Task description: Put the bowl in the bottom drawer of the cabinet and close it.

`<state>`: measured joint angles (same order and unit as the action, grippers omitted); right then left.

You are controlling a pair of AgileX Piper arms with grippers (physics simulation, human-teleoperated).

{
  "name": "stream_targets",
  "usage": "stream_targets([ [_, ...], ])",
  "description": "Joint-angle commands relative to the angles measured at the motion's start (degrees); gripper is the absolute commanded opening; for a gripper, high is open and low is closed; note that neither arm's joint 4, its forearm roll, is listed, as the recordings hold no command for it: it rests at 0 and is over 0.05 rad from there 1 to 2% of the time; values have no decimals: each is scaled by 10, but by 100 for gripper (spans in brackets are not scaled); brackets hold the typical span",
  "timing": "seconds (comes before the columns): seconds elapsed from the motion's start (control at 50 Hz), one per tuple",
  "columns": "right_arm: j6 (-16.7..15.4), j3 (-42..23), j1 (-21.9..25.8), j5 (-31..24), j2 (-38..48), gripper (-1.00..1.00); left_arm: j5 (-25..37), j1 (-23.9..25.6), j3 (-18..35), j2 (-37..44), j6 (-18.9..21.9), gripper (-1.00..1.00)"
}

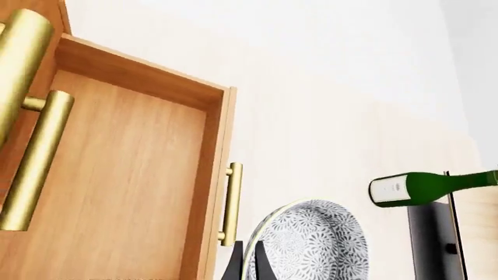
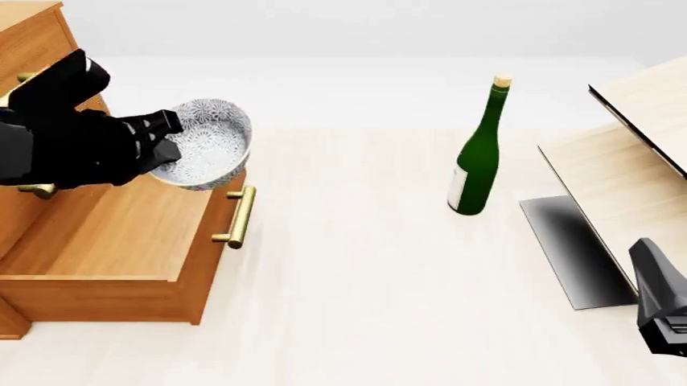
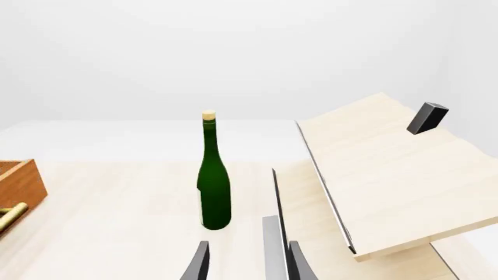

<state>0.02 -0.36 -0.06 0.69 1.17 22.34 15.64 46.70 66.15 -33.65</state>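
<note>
1. One cabinet (image 2: 32, 48) of orange-brown wood, the largest thing shown, stands at the left of the table (image 2: 365, 273). It is the goal of the task.
2. The pale slanted wooden structure (image 2: 633, 161) at the right edge has no part in the task and lies well apart from the cabinet.
3. The bottom drawer (image 2: 118, 233) is pulled out, its wooden floor bare and its brass handle (image 2: 238, 217) facing the table's middle. It is open so that something can be lowered in from above.
4. The green bottle (image 2: 478, 153) stands upright near the table's middle, clear of both arms.
5. The bowl (image 2: 209, 145), white with a grey pattern, hangs tilted above the drawer's front right corner, not yet inside. By my judgement, it must come further over the drawer floor before release.
6. The left gripper (image 2: 161, 149) pinches the bowl's rim between closed fingers, which explains the tilt.
7. The right gripper (image 3: 245, 262) idles near the slanted structure, fingers parted around nothing, free to push the drawer shut later.
</note>
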Motion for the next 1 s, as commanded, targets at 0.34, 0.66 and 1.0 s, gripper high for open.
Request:
stream_targets([
  [0.34,0,0,0,0,0,100,-11,-118,-39,-30,-27,-100],
  [0.66,0,0,0,0,0,100,-24,-166,-67,-44,-46,-100],
  [1.0,0,0,0,0,0,100,-54,-200,-104,-36,-67,-100],
])
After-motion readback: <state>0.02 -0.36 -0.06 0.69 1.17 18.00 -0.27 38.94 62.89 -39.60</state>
